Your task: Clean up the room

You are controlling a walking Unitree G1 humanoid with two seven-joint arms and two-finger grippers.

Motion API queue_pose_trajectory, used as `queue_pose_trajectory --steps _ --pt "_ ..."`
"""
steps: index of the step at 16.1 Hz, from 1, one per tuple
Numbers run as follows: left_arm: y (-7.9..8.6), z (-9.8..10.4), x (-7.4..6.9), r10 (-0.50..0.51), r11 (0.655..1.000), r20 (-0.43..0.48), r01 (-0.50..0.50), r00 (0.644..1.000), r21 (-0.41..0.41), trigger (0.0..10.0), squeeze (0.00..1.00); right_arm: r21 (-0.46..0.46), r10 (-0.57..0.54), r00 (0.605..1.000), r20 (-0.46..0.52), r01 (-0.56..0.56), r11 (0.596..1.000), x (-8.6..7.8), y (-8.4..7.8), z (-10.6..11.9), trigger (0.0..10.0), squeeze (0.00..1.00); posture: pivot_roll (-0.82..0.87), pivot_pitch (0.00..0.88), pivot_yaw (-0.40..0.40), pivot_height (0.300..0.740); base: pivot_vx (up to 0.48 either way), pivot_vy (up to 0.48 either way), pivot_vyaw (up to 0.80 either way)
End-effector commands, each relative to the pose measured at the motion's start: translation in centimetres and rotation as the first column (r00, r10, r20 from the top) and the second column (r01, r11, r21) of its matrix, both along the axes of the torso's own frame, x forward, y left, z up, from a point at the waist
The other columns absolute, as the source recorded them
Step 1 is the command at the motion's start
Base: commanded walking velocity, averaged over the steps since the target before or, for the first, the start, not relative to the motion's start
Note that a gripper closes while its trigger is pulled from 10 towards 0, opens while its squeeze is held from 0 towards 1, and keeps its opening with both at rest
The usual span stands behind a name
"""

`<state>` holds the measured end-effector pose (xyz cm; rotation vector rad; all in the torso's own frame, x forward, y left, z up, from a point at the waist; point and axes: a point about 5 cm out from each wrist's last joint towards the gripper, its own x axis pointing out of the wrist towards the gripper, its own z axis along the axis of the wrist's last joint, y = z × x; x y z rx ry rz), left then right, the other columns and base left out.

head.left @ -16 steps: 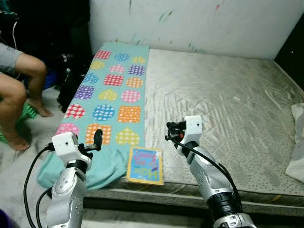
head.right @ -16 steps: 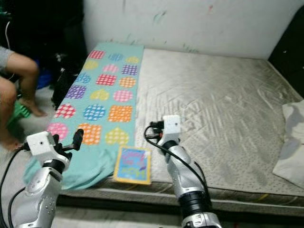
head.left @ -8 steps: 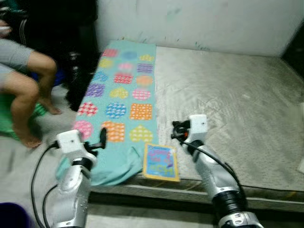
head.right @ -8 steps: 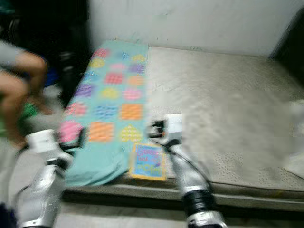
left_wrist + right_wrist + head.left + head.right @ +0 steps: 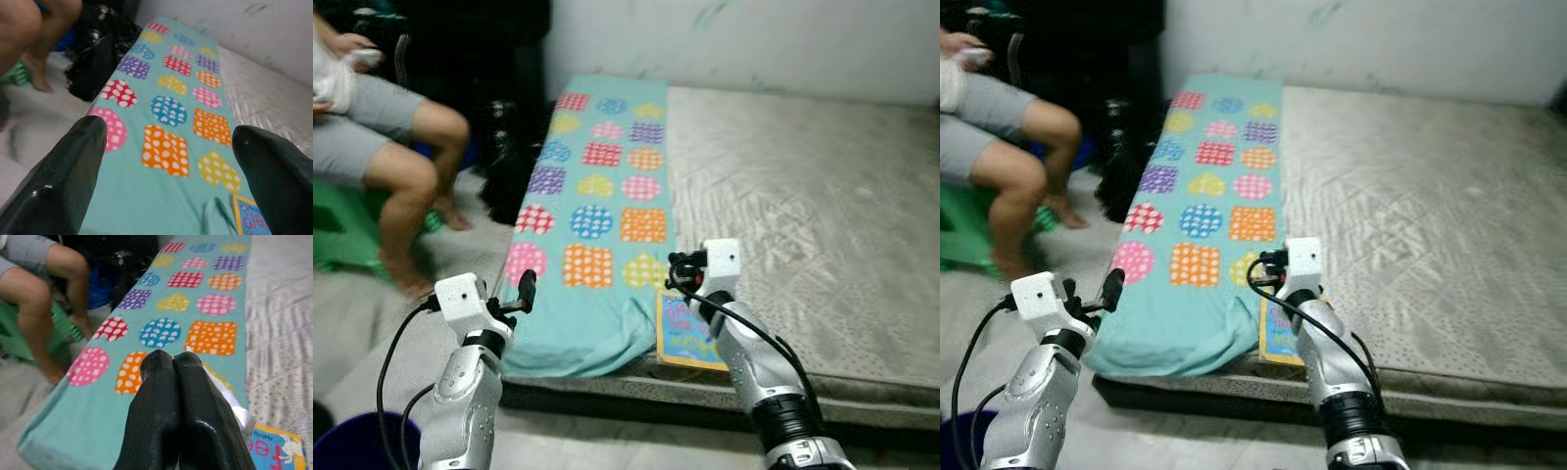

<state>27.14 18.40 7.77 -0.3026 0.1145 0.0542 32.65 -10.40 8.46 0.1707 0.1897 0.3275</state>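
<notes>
Standing at the foot of the mattress [image 5: 822,206], you have both arms raised with a thin white item in the right gripper and nothing in the left: the left gripper [image 5: 525,291] has its fingers spread wide apart, as the left wrist view confirms, while the right gripper [image 5: 172,363] has its fingers pressed together on the item. Nearest to you, at the mattress's front edge, a blue children's book [image 5: 687,331] with a yellow border lies flat, partly hidden behind the right forearm and just beside the bunched corner of the teal patterned blanket [image 5: 597,220]. That blanket runs along the left side of the mattress toward the far wall, its near end drooping over the edge. The white item is the likely first item to clear. Keep the right fingers closed on it and carry it to the purple bin on the floor to your left. Keep the left arm away from the person [image 5: 382,147] seated on a green stool [image 5: 342,230] beyond the mattress's left side.
</notes>
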Motion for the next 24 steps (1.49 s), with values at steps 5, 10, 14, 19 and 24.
queue_pose_trajectory --steps 5,10,14,19,24 --pt "0.7 0.2 -0.2 0.021 0.999 0.005 -0.021 1.0 0.029 10.0 0.0 0.006 0.04 0.999 0.019 -0.04 0.999 -0.1 1.1 0.4 10.0 0.0 -0.08 0.054 -0.046 0.74 0.0 0.132 0.0" --pt "0.8 0.3 -0.2 0.024 0.999 0.011 -0.025 1.0 0.037 10.0 0.0 -0.006 0.067 0.997 0.026 -0.067 0.998 -0.3 1.5 0.4 10.0 0.0 -0.08 0.055 -0.043 0.74 0.0 0.0 0.59" --pt "0.8 0.3 -0.3 0.016 0.999 0.009 -0.016 1.0 0.049 10.0 0.0 -0.009 0.074 0.997 0.025 -0.074 0.997 -0.4 1.6 0.3 10.0 0.0 -0.07 0.052 -0.039 0.74 0.0 0.0 0.8" --pt "0.7 0.3 -0.3 0.019 0.999 0.006 -0.019 1.0 0.051 10.0 0.0 -0.013 0.082 0.996 0.028 -0.082 0.997 -0.4 1.7 0.3 10.0 0.0 -0.07 0.051 -0.042 0.74 0.0 0.0 0.8" --pt "0.7 0.3 -0.2 0.025 0.998 0.002 -0.025 1.0 0.051 10.0 0.0 -0.017 0.093 0.995 0.034 -0.092 0.996 -0.4 2.0 0.4 10.0 0.0 -0.07 0.05 -0.04 0.74 0.0 0.0 0.8"
